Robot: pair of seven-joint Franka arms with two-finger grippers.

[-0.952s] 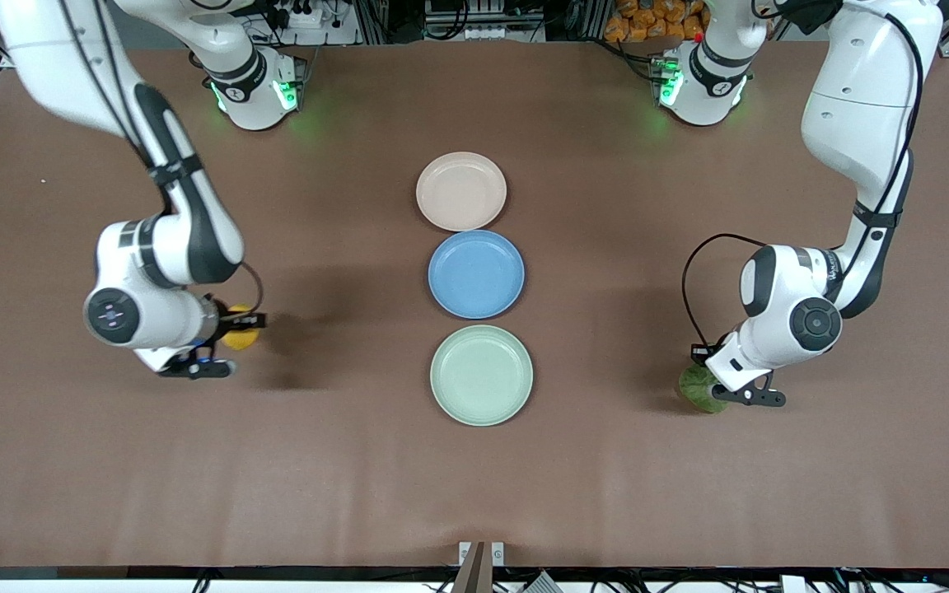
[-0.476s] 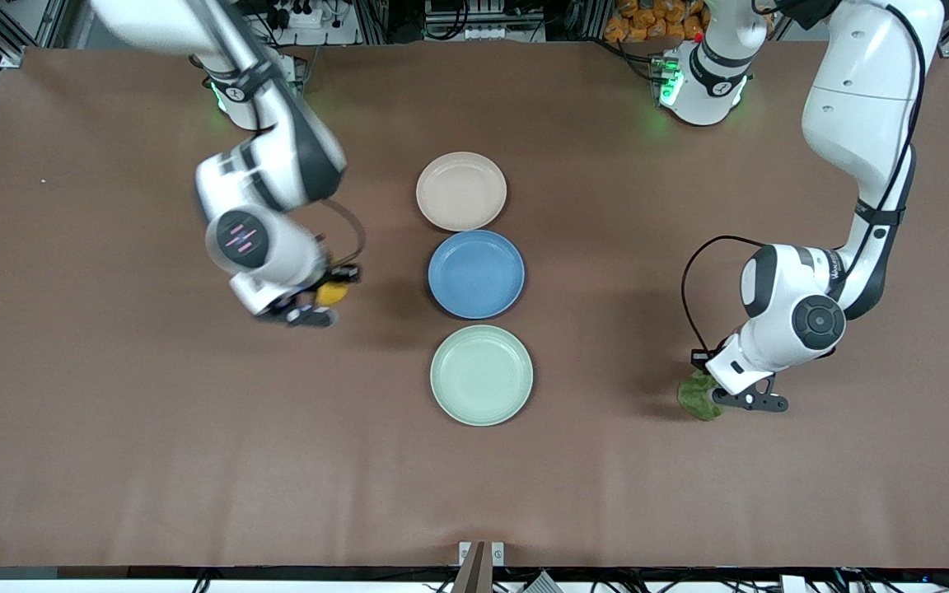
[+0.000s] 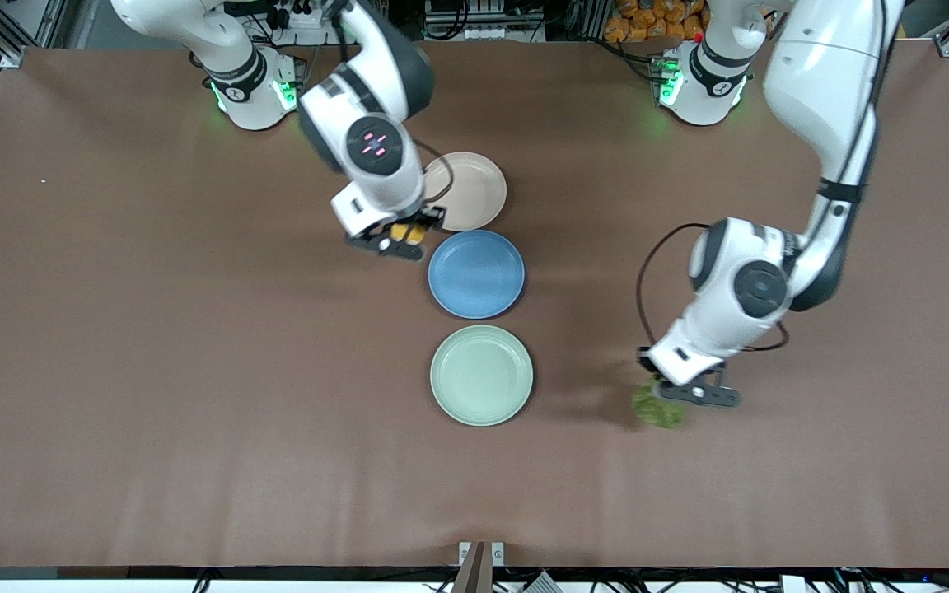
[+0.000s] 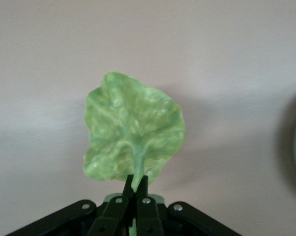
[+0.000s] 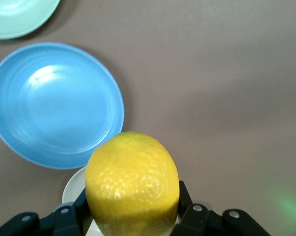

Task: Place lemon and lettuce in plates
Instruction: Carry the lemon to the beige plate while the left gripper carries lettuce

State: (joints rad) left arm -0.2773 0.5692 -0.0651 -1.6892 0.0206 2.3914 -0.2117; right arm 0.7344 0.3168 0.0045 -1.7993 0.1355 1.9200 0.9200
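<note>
Nearest the front camera, the left gripper (image 3: 683, 398) hangs over bare table toward the left arm's end, its fingers pinched tight on the stem of the lettuce (image 3: 657, 408). In the left wrist view the leaf (image 4: 133, 129) dangles flat below the closed fingers (image 4: 140, 192), clear of the tabletop as far as I can judge, with just a sliver of plate rim at the edge of that view. The mint green plate (image 3: 481, 375) sits empty, beside the leaf and toward the table's middle, a fair gap between them.

Next up the row, the blue plate (image 3: 476, 273) is empty too, and it's not one we want.

Farther up, the right gripper (image 3: 399, 236) is over the table just beside the blue plate's rim, close to the beige-pink plate (image 3: 472, 191). Its fingers are clamped on the lemon (image 3: 405, 234); the right wrist view shows the yellow fruit (image 5: 132, 183) filling the grip, with a pale rim peeking out right beneath it and the blue plate (image 5: 56, 104) off to one side.

So, where are we? Both items are picked up and in the air, and neither plate has anything in it. My read: roughly halfway. What's left is the carry over each plate, the lowering and the two releases. The lemon looks much closer to its plate than the lettuce does.
</note>
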